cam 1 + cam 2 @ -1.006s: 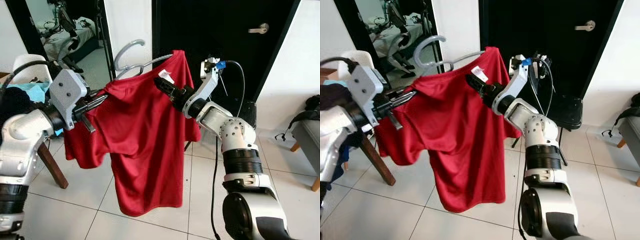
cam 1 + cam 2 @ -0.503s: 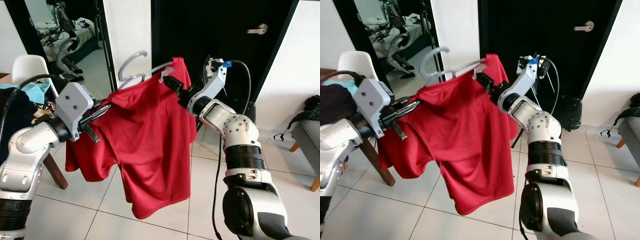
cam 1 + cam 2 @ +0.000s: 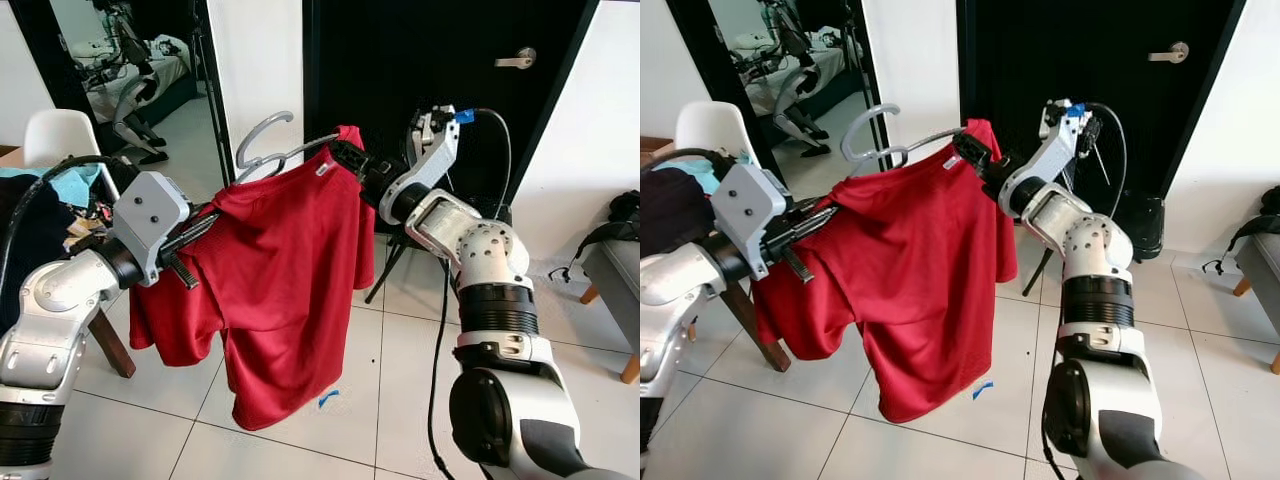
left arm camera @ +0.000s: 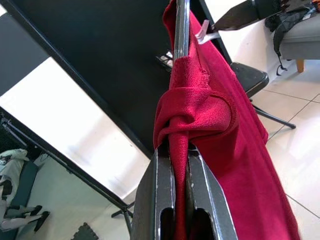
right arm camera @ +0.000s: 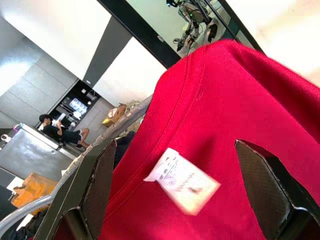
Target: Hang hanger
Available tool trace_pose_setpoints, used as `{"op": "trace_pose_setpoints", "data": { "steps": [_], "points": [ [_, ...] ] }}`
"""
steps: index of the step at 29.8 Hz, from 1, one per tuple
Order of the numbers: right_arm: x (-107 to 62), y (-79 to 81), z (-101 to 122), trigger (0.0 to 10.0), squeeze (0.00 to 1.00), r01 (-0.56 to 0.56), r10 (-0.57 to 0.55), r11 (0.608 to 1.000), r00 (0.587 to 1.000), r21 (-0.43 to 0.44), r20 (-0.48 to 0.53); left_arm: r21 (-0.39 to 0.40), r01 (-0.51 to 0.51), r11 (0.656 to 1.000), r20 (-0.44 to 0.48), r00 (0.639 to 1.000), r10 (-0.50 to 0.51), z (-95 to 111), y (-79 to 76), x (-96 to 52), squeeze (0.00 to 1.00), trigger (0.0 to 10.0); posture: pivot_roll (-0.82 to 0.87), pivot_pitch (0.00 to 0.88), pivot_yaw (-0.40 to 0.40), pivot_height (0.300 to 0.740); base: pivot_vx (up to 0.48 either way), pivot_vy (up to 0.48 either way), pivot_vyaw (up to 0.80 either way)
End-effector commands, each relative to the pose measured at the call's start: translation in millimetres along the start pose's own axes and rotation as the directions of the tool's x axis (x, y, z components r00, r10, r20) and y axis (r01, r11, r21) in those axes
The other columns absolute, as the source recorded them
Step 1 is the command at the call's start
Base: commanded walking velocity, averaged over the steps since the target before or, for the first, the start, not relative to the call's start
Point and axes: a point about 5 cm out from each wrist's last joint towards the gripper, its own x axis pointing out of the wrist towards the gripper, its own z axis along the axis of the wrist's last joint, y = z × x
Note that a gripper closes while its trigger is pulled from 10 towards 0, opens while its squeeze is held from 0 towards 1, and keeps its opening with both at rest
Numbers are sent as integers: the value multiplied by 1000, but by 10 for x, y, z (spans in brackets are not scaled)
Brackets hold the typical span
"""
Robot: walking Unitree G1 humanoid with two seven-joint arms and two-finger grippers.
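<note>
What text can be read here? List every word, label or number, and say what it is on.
None is readable.
White tag at the red shirt's collar: printed marks, too blurred to read.
Right tool straddles that tag; left tool pinches a shirt fold against the hanger.

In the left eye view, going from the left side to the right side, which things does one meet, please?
White chair → left gripper → grey hanger hook → red T-shirt → right gripper → door handle → dark bag.
</note>
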Motion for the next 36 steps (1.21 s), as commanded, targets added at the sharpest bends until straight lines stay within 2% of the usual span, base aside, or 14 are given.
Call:
{"op": "trace_pose_setpoints", "data": {
  "steps": [1,20,21,22,36],
  "points": [
    [26,63,1,10000,0,-18,18,1000,1000,2,-8,6,-6,1000,25,1000,6,56,-27,18,0,10000,5,0,-6,740,0,0,0],
    [60,23,-83,10000,0,38,-39,999,998,-17,-43,-14,36,999,56,998,-35,119,-168,101,0,10000,7,0,-7,740,0,0,0],
    [60,14,-81,2784,0,45,-46,999,998,-20,-38,-14,37,999,57,998,-36,120,-171,104,0,10000,7,0,-7,740,0,0,0],
    [60,4,-79,0,0,52,-53,998,998,-21,-34,-13,37,999,57,998,-36,121,-172,105,0,10000,7,0,-7,740,0,0,0],
    [50,-67,-56,0,0,105,-106,994,994,-41,-18,11,-21,1000,8,1000,21,66,-66,62,0,10000,8,0,-8,740,0,0,0]
  ]
}}
